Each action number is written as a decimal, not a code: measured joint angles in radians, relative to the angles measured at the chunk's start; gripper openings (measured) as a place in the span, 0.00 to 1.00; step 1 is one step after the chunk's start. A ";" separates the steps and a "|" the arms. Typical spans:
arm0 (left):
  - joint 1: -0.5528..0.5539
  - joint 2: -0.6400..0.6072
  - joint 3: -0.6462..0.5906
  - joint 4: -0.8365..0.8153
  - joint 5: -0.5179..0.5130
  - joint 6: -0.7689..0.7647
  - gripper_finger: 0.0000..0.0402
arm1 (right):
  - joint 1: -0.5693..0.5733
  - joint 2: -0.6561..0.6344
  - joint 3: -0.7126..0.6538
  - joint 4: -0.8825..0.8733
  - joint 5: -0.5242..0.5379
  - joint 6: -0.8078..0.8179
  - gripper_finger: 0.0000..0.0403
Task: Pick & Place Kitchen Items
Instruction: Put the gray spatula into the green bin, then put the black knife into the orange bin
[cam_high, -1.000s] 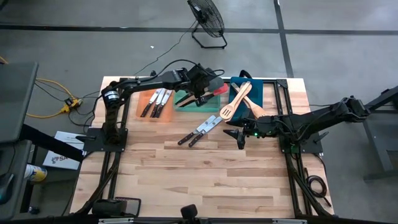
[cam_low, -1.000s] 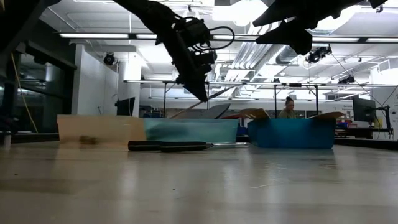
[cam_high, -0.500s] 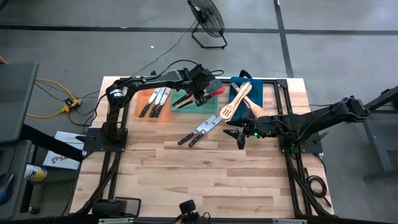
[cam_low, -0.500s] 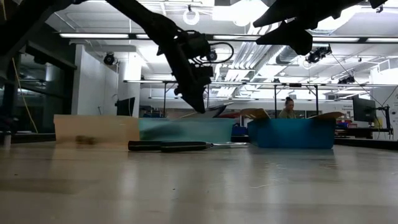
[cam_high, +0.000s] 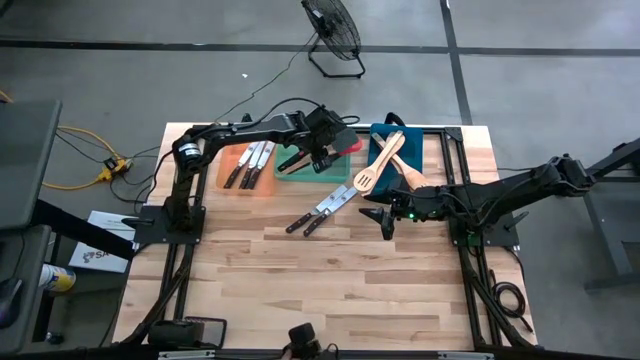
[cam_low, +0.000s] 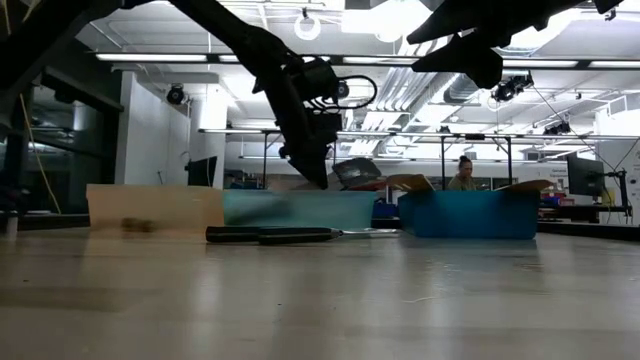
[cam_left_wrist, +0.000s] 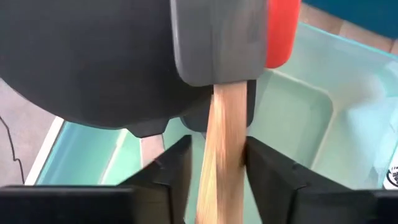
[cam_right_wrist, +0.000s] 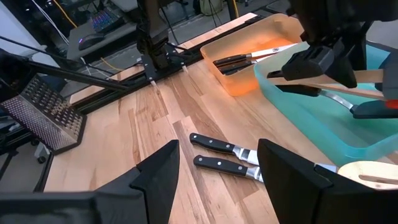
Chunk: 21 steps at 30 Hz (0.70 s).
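My left gripper (cam_high: 318, 152) stands low over the green tray (cam_high: 335, 176) and is opening around a spatula with a pale wooden handle and a grey head (cam_left_wrist: 214, 43). Its head (cam_low: 355, 172) shows above the tray's rim in the low view. A red spatula (cam_left_wrist: 283, 31) and a black one lie in the same tray. Two black-handled knives (cam_high: 320, 210) lie flat on the table in front of the tray. My right gripper (cam_high: 385, 220) is open and empty above the table, just right of those knives (cam_right_wrist: 221, 155). My left gripper has the spatula's wooden handle (cam_left_wrist: 225, 124) loose between its two opening fingers, a short way below the grey head. The fingers point down into the green tray and lie across the handle. The head end slants up and away from the fingers, above the tray.
An orange tray (cam_high: 248, 168) at the far left holds several knives. A blue tray (cam_high: 400, 158) at the far right holds a wooden spoon and a wooden turner that stick out over its rim. The table's near half (cam_high: 330, 290) is bare wood.
My left gripper has gone down toward the green tray and a little toward the table's left, carrying the spatula. The spatula's handle end has sunk with it and its grey head has tipped up above the tray's rim.
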 joint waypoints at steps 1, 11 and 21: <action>0.000 0.000 0.000 0.000 0.000 -0.001 0.37 | 0.000 0.000 0.000 0.000 0.000 0.000 0.52; 0.000 -0.052 0.000 -0.011 -0.001 -0.012 0.55 | 0.000 0.000 0.000 0.000 0.000 0.000 0.52; 0.001 -0.168 0.000 -0.170 0.029 -0.017 0.52 | 0.000 0.000 0.000 -0.003 0.000 0.000 0.52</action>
